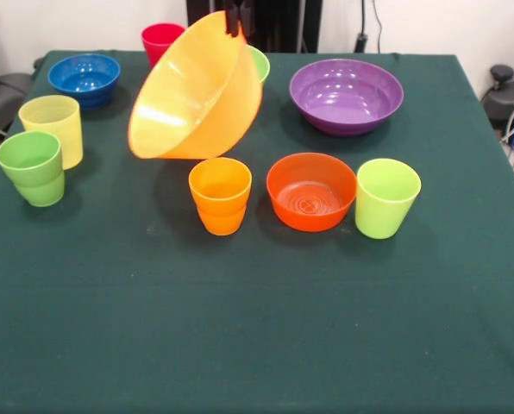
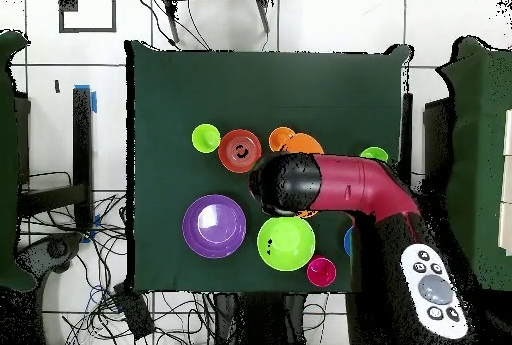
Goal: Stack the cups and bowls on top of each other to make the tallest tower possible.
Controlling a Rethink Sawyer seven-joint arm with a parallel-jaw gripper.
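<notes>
Clamping the rim of the tilted orange bowl [image 1: 195, 90], gripper [image 1: 237, 19] holds it aloft, upper centre, above the orange cup [image 1: 220, 195].

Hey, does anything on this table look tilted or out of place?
Yes: the large orange bowl hangs above the table, tipped steeply with its opening facing up and to the left, held by its top rim in the pincer. The other bowls and cups sit upright.

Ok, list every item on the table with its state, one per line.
Large orange bowl: lifted, tilted, gripped at rim.
Gripper: shut on the bowl's rim.
Purple bowl: upright, empty.
Red-orange bowl: upright, empty.
Blue bowl: upright, empty.
Orange cup: upright.
Lime cup: upright.
</notes>
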